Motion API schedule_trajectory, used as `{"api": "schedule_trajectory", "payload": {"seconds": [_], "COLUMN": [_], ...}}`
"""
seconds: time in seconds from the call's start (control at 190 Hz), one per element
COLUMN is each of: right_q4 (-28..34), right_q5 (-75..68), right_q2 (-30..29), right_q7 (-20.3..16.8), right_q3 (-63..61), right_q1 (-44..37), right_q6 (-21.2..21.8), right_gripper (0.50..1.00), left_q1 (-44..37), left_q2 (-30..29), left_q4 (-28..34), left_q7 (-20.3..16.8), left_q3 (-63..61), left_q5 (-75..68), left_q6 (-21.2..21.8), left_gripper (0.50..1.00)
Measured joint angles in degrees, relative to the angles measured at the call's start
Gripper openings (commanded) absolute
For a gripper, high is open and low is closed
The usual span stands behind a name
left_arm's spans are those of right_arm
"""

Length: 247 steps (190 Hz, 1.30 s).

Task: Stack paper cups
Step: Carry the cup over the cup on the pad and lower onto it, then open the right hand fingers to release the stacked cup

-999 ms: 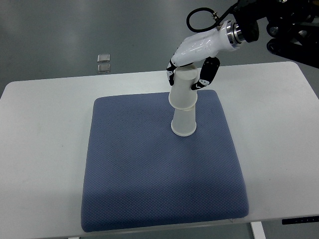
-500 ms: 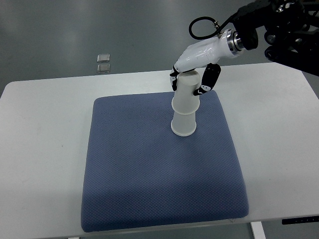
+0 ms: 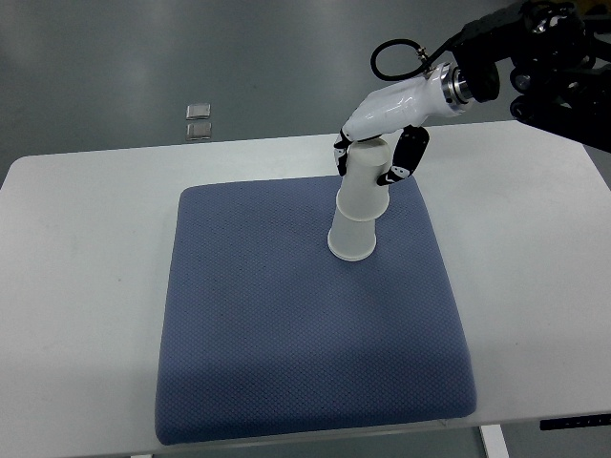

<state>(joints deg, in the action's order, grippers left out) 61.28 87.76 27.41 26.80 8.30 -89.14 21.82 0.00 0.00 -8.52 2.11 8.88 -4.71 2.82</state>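
Two white paper cups stand upside down on the blue mat [image 3: 286, 324], one nested over the other. The lower cup [image 3: 351, 241] rests on the mat right of centre. The upper cup [image 3: 365, 186] sits over it and leans a little to the right. My right hand [image 3: 370, 158] comes in from the upper right. Its fingers [image 3: 403, 160] and thumb flank the top end of the upper cup and are shut on it. The left arm does not show.
The mat lies on a white table [image 3: 76, 286] and covers its middle. Two small square objects [image 3: 199, 121] lie on the grey floor beyond the table's far edge. The right arm's dark joints and cable hang over the far right corner.
The upper cup has slid further down over the lower one. Its top end has shifted right along with my right hand, which has moved slightly down and to the right.
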Motion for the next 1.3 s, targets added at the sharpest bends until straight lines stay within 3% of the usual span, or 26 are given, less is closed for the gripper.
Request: {"api": "schedule_trajectory", "payload": {"seconds": [0.247,0.347,0.395,0.489,0.584,0.889,1.299], "right_q4": [-0.4,-0.5,-0.5,-0.6,-0.7,-0.7,-2.8], "right_q5": [-0.2,-0.3,-0.4,-0.4,-0.4,-0.6,-5.3], "right_q2": [-1.9,-2.3,-2.6,-3.0,-3.1,-3.1,-2.1], "right_q7": [-0.1,-0.1,-0.3,-0.5,-0.6,-0.6,-0.6], "right_q3": [-0.1,-0.2,-0.4,-0.6,-0.7,-0.8,-3.4], "right_q1": [0.4,0.5,0.7,1.5,2.1,2.4,5.1], "right_q6": [0.0,-0.1,-0.2,-1.5,-2.9,-3.4,-3.5], "right_gripper": [0.65,0.711,0.766,0.797,0.862,0.895,0.895], "left_q1": [0.0,0.0,0.0,0.0,0.0,0.0,0.0], "left_q2": [0.0,0.0,0.0,0.0,0.0,0.0,0.0], "left_q4": [0.0,0.0,0.0,0.0,0.0,0.0,0.0], "left_q7": [0.0,0.0,0.0,0.0,0.0,0.0,0.0], "left_q3": [0.0,0.0,0.0,0.0,0.0,0.0,0.0], "left_q5": [0.0,0.0,0.0,0.0,0.0,0.0,0.0], "left_q6": [0.0,0.0,0.0,0.0,0.0,0.0,0.0], "left_gripper": [1.0,1.0,1.0,1.0,1.0,1.0,1.0]}}
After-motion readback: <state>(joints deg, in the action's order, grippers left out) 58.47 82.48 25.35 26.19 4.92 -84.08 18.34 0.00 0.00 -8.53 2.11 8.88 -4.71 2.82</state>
